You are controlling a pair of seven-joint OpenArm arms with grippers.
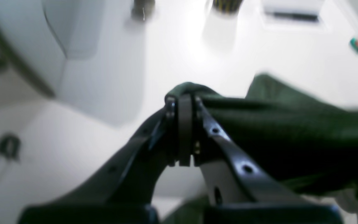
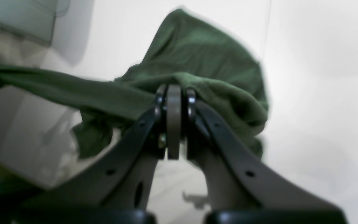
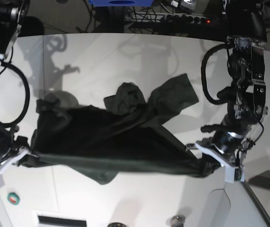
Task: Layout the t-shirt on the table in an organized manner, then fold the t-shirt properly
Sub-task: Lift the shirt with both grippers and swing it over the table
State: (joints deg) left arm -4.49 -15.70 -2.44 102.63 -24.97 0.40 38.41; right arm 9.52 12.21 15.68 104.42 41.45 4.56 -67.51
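Note:
The dark green t-shirt [image 3: 111,137] hangs stretched between my two grippers above the white table [image 3: 125,61], its far part with a sleeve lying bunched on the tabletop. My left gripper [image 1: 183,99] is shut on one edge of the t-shirt [image 1: 291,124], at the right in the base view [image 3: 205,165]. My right gripper [image 2: 174,88] is shut on the other edge of the t-shirt [image 2: 197,56], at the left in the base view [image 3: 23,158]. The near hem runs taut between them.
A red and green button [image 3: 13,198] sits on the front left of the table. A slot panel [image 3: 61,221] and two round knobs [image 3: 176,220] lie along the front edge. Cables and equipment [image 3: 172,16] stand behind the table.

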